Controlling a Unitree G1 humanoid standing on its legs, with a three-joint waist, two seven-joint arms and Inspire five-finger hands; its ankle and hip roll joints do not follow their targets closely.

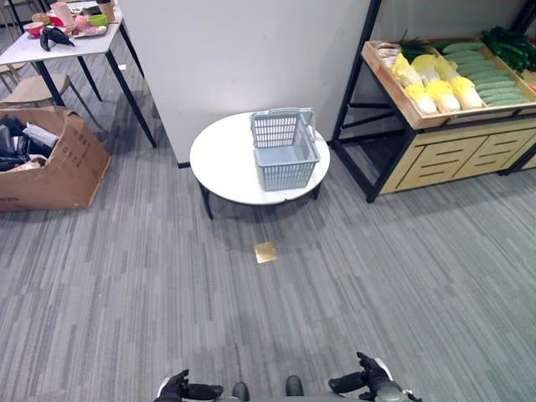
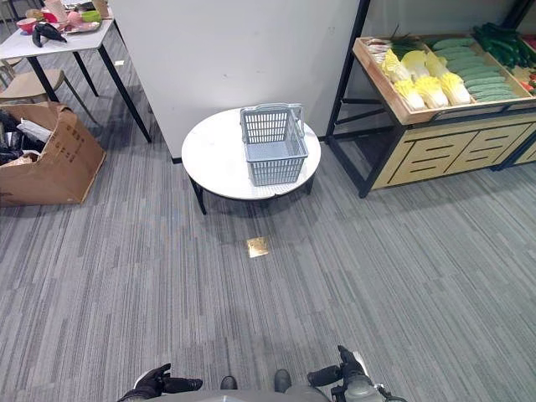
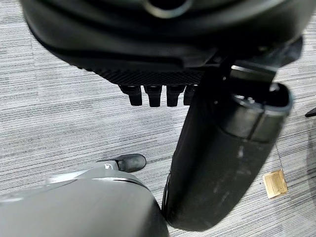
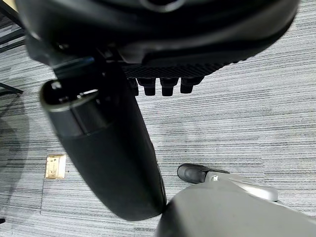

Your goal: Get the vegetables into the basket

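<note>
A grey plastic basket stands empty on a low round white table, its handle folded back. To the right, a wooden shelf tray holds yellow cabbages and a row of green cucumbers. Darker green vegetables lie at its far end. My left hand and right hand hang low near my body, far from the table and the shelf. Both are open and hold nothing, fingers relaxed in the left wrist view and the right wrist view.
An open cardboard box sits on the floor at the left. Behind it is a white desk with dishes. A white wall block rises behind the round table. A brass floor plate lies on the grey carpet before the table.
</note>
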